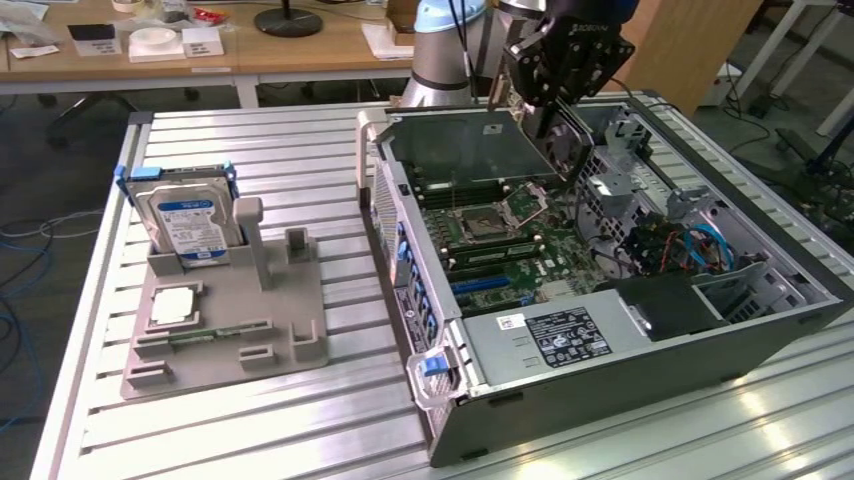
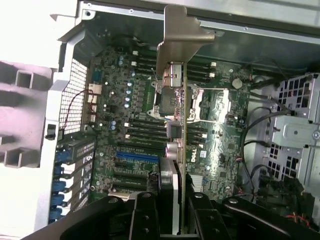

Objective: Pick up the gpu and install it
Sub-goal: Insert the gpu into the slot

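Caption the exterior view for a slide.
Gripper holds the gpu on edge over the motherboard inside the open computer case.

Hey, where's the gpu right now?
The gpu is gripped in the hand, over the motherboard of the open case on the exterior view's right, well apart from the hard drive on the left.

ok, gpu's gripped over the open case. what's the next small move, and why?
Probably shift the gpu sideways toward the blue slot. The gripper holds it clamped above the motherboard, its edge over the CPU socket, not yet lined up with that slot.
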Tool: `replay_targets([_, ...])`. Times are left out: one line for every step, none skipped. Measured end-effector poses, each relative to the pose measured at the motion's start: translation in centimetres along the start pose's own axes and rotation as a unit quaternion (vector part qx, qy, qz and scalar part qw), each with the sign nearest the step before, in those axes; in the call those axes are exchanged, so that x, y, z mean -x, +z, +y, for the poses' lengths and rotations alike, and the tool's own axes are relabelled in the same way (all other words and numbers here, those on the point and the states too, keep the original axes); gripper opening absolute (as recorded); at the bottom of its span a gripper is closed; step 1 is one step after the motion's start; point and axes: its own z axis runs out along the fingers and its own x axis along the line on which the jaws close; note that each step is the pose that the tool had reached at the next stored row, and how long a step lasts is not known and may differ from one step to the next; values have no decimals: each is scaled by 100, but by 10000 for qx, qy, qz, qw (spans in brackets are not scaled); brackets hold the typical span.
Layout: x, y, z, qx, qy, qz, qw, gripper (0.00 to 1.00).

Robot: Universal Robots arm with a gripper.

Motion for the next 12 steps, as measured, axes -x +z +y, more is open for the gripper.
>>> replay_targets([0,0,0,0,-68,3,10000,28])
replay_targets([-1,0,0,1,-136,6,9999,28])
replay_targets([-1,0,0,2,-200,9,9998,28])
replay_targets([-1,0,0,2,-268,12,9996,28])
replay_targets([-1,0,0,3,-326,14,9995,28])
replay_targets([-1,0,0,4,-392,17,9992,28])
replay_targets([-1,0,0,4,-453,20,9990,28])
replay_targets([-1,0,0,5,-513,22,9987,28])
replay_targets([-1,0,0,6,-574,25,9983,28])
replay_targets([-1,0,0,6,-637,28,9980,28])
replay_targets([-1,0,0,7,-703,30,9975,28])
replay_targets([-1,0,0,8,-774,33,9970,28])
